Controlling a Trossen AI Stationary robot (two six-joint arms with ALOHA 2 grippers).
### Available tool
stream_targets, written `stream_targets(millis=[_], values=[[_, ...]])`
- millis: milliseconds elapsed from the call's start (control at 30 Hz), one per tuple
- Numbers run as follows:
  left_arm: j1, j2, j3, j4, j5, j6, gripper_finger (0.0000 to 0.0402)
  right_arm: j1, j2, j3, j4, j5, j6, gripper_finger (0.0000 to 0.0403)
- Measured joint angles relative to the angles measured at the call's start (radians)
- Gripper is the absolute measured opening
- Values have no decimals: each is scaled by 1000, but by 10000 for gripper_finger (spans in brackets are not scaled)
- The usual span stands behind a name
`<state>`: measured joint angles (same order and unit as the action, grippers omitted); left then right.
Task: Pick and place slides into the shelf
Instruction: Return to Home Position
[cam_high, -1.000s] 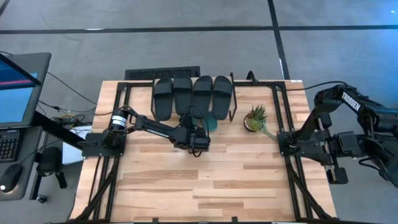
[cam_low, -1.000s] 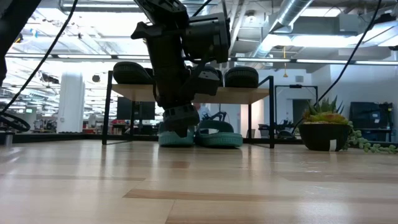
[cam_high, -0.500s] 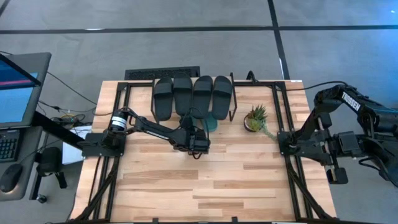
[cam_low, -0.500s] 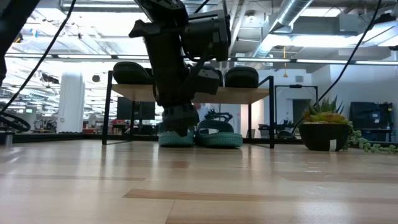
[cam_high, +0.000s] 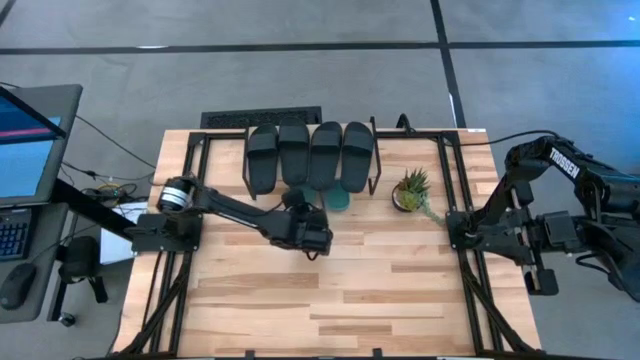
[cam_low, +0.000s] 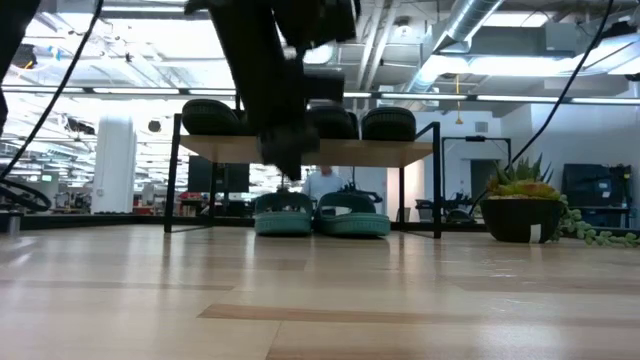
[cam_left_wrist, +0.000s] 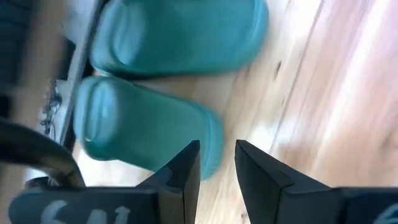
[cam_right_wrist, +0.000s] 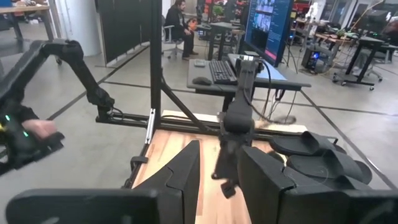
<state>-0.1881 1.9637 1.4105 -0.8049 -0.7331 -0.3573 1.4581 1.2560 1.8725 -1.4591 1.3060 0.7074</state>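
Several black slides (cam_high: 310, 153) lie side by side on top of the shelf (cam_low: 400, 152) at the table's far edge. Two teal slides (cam_low: 283, 215) (cam_low: 352, 215) rest sole-down on the table under the shelf; in the high view only a teal end (cam_high: 338, 200) shows. My left gripper (cam_low: 290, 172) hangs above and just in front of the left teal slide, clear of it. Its fingers stand slightly open with nothing between them (cam_left_wrist: 217, 162). My right gripper (cam_right_wrist: 219, 168) waits, raised, off the table's right edge (cam_high: 540, 240), slightly open and holding nothing.
A potted plant (cam_high: 410, 190) stands right of the shelf, trailing stems toward the right. Black frame rails (cam_high: 190, 180) run along both table sides. The near half of the wooden tabletop (cam_high: 330, 300) is bare. A monitor and keyboard (cam_high: 20, 150) sit beyond the left edge.
My left gripper, which was down at the left teal slide under the shelf, has risen a little. The teal slide stays on the table under the shelf where it was.
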Motion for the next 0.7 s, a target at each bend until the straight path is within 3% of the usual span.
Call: stream_targets(millis=[267, 700], values=[[-102, -157, 0, 45, -89, -80, 91, 0, 0, 0, -10, 1, 0, 98], [-193, -220, 0, 306, -19, -81, 91, -1, -1, 0, -25, 4, 29, 98]])
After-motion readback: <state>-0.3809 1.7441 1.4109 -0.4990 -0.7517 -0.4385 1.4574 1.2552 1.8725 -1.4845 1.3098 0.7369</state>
